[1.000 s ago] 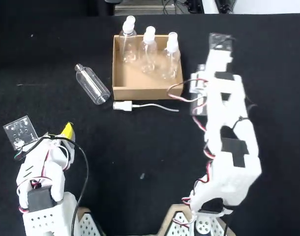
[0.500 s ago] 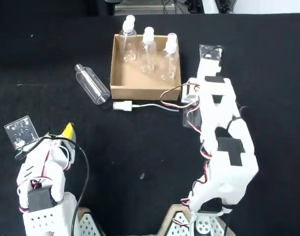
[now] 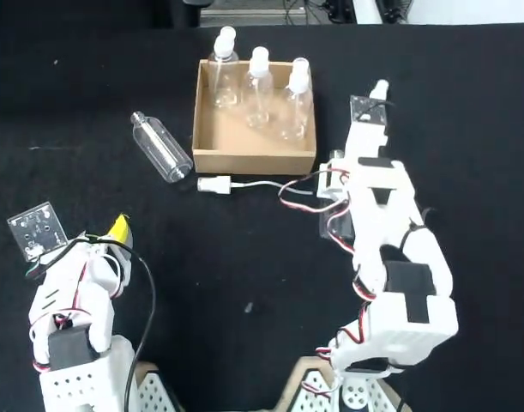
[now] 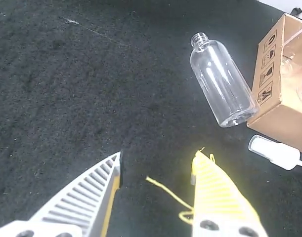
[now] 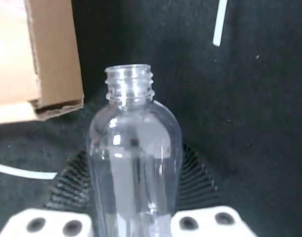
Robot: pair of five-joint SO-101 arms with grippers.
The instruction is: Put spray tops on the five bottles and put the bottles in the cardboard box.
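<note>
Right, my right tool [image 5: 133, 154] is clamped on the held bottle [image 5: 136, 123], with black ribbed fingers [image 5: 71, 183] pressed to both sides of the clear body. Its threaded neck is bare. A corner of the cardboard box [image 3: 253, 161] sits close by it in the right wrist view. Looking down from the high camera, three capped bottles [image 3: 259, 86] stand upright inside the box along its far wall, white spray tops up. Left of the box, the lying bottle [image 3: 161, 148] rests on its side on the black bench [image 3: 467, 129], neck open, near the box but apart from it. The loose spray top [image 3: 214, 183] lies just in front of the box's near wall, its thin tube running along that wall. My left tool [image 4: 158, 155] hangs over bare bench with its jaws apart, one grey, one yellow, well short of the lying bottle. On the box's side wall I can see black handling pictograms, but no wording I can make out
</note>
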